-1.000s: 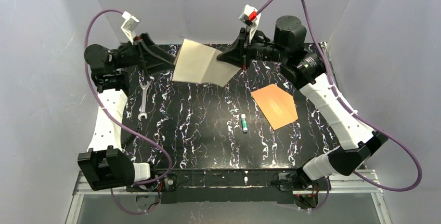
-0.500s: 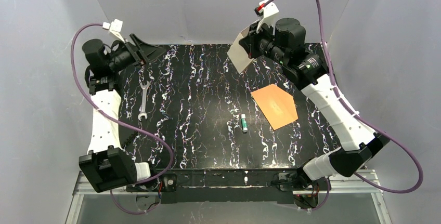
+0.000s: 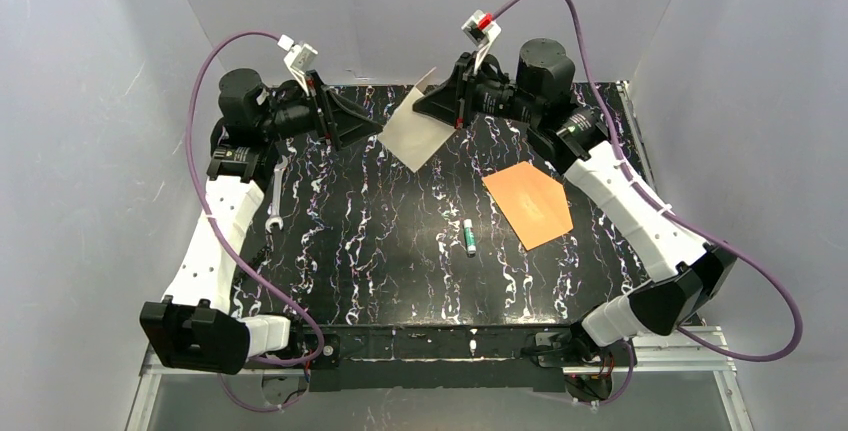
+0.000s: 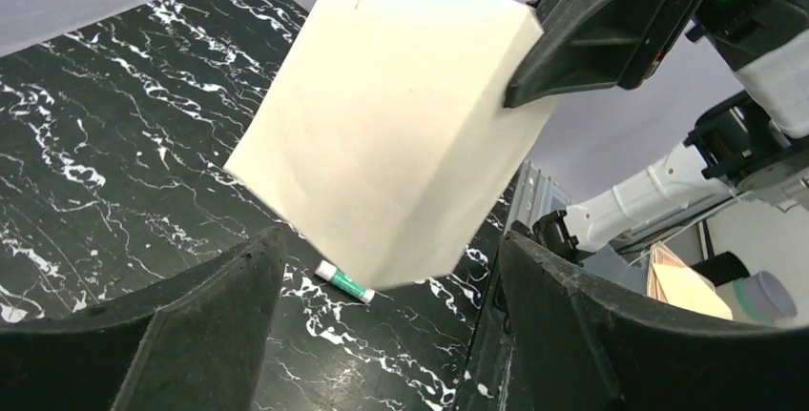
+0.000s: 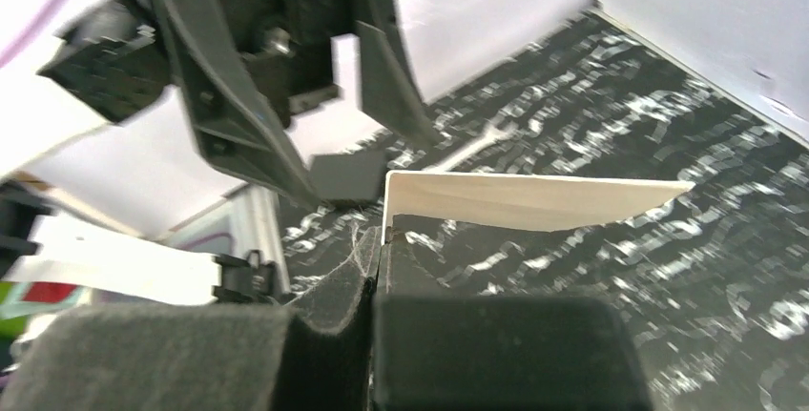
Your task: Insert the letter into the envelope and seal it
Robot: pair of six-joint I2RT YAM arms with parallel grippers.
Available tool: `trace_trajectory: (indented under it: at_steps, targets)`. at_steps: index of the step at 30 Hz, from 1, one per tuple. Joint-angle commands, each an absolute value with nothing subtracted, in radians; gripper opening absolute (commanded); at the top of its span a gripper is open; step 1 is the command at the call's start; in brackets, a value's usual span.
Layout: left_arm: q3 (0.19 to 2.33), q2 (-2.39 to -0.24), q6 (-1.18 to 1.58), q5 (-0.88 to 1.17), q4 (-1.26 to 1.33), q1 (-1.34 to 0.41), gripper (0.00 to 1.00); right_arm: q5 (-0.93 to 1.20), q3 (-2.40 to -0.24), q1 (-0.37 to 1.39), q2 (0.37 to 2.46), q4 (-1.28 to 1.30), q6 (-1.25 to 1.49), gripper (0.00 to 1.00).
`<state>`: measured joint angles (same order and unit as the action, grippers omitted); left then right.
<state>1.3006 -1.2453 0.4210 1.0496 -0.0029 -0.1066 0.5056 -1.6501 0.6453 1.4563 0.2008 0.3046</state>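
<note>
At the far left of the black, white-veined worktop (image 3: 380,251) lies a metal wrench (image 3: 276,191). Above it the left pincer (image 3: 376,131) stands wide, its dark fingers aimed at the letter (image 3: 418,133) and just beside its left corner; whether they touch it cannot be told. The letter is up in the air over the far middle of the worktop: a plain matt cream sheet, creased, with a folded part standing up, hanging like a diamond with one corner pointing down. The right pincer (image 3: 424,111) is clamped on its upper right edge. A small green-and-white tube (image 3: 469,238) lies centre-right. The flat orange-brown envelope (image 3: 528,203) rests right of it, long axis diagonal.
</note>
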Motion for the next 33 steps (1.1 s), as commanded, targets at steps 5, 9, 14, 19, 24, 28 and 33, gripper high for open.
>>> trace_trajectory:
  at_steps: [5, 9, 14, 19, 24, 28, 33]
  targets:
    - [1.335, -1.236, 0.374, 1.174, 0.06, -0.152, 0.81, 0.734, -1.66, 0.647, 1.475, -0.056, 0.502, 0.01]
    - [1.349, -1.262, 0.421, 1.273, 0.066, -0.162, 0.74, 0.762, -1.681, 0.648, 1.495, -0.068, 0.53, 0.01]
    - [1.351, -1.282, 0.441, 1.351, 0.065, -0.167, 0.56, 0.834, -1.718, 0.652, 1.529, -0.071, 0.559, 0.01]
    - [1.354, -1.283, 0.44, 1.389, 0.059, -0.167, 0.4, 0.825, -1.763, 0.654, 1.554, 0.046, 0.498, 0.01]
    - [1.366, -1.283, 0.392, 1.346, 0.018, -0.166, 0.62, 0.803, -1.804, 0.655, 1.574, 0.114, 0.464, 0.01]
    - [1.374, -1.287, 0.405, 1.307, 0.053, -0.166, 0.56, 0.808, -1.813, 0.658, 1.58, 0.129, 0.463, 0.01]
    - [1.393, -1.312, 0.416, 1.325, 0.045, -0.167, 0.38, 0.825, -1.821, 0.662, 1.591, 0.153, 0.451, 0.01]
